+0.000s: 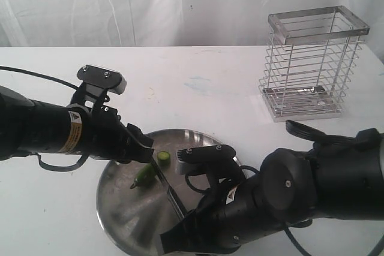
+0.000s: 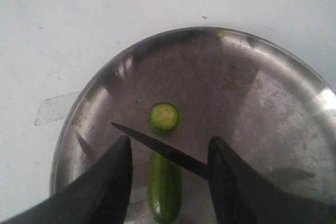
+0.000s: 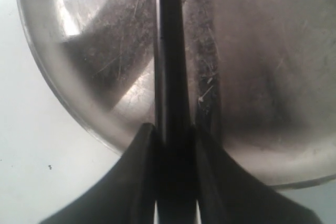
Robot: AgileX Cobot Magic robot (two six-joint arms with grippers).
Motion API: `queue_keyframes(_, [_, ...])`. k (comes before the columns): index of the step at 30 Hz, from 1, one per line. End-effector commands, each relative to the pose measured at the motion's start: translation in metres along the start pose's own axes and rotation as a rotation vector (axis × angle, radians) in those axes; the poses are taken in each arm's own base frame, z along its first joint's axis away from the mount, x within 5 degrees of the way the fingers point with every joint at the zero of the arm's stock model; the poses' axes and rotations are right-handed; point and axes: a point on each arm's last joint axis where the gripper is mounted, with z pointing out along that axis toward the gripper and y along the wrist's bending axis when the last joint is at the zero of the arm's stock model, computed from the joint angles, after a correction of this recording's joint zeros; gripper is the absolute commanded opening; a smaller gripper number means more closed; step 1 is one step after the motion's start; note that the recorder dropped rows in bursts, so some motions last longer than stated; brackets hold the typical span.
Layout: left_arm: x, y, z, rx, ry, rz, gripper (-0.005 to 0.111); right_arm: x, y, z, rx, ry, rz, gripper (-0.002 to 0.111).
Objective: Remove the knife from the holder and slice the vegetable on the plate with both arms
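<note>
The green vegetable (image 2: 164, 195) lies on the steel plate (image 2: 273, 103), with one cut round slice (image 2: 164, 117) just beyond its end. My left gripper (image 2: 170, 140) is open; its black fingers (image 2: 110, 182) stand on either side of the vegetable with gaps. The knife (image 2: 157, 146) crosses between the vegetable and the slice, blade low over the plate. My right gripper (image 3: 176, 135) is shut on the knife (image 3: 170, 66) at its handle, over the plate's (image 3: 262, 77) near rim. The exterior view shows the vegetable (image 1: 143, 175), slice (image 1: 162, 157), knife (image 1: 170, 193), left gripper (image 1: 143, 149) and right gripper (image 1: 177, 235).
The silver wire holder (image 1: 315, 64) stands empty at the back right of the white table (image 1: 198, 82). The plate (image 1: 114, 202) sits near the table's front, between the two arms. A white sheet hangs behind the table.
</note>
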Motion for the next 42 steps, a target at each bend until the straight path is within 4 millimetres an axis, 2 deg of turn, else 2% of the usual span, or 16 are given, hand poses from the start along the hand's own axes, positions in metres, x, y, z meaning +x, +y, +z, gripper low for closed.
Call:
queue_keyframes(1, [-0.004,0.001,-0.003,-0.02,-0.019,0.007,0.045,0.001,0.0,0.0,0.001,0.004,-0.013,0.0])
queue_keyframes(4, [-0.004,0.0,-0.003,-0.005,-0.017,0.007,0.031,0.002,0.001,0.0,0.0,0.011,-0.013,0.0])
queue_keyframes(6, [-0.004,0.0,-0.003,-0.005,-0.017,0.007,0.029,0.002,0.001,0.0,-0.002,0.018,-0.008,0.0])
queue_keyframes(9, [-0.004,0.0,-0.003,-0.007,-0.017,0.007,0.032,0.003,0.001,0.0,-0.007,0.034,-0.011,0.0])
queue_keyframes(13, [-0.004,0.001,-0.003,-0.018,-0.019,0.007,0.051,0.003,0.002,0.0,-0.011,0.035,0.001,0.0])
queue_keyframes(20, [-0.004,0.001,-0.003,-0.02,-0.019,0.007,0.051,0.0,0.002,-0.002,-0.008,0.0,-0.003,0.0])
queue_keyframes(25, [-0.004,0.002,-0.003,-0.027,-0.021,0.007,0.051,-0.004,0.005,-0.012,-0.023,-0.051,-0.015,0.0])
queue_keyframes(31, [-0.004,0.002,-0.003,-0.027,-0.021,-0.005,0.051,0.0,0.014,-0.011,-0.037,-0.051,-0.037,0.0])
queue_keyframes(42, [-0.004,0.002,-0.003,-0.026,-0.021,-0.009,0.051,-0.002,0.012,-0.004,-0.022,-0.076,0.048,0.0])
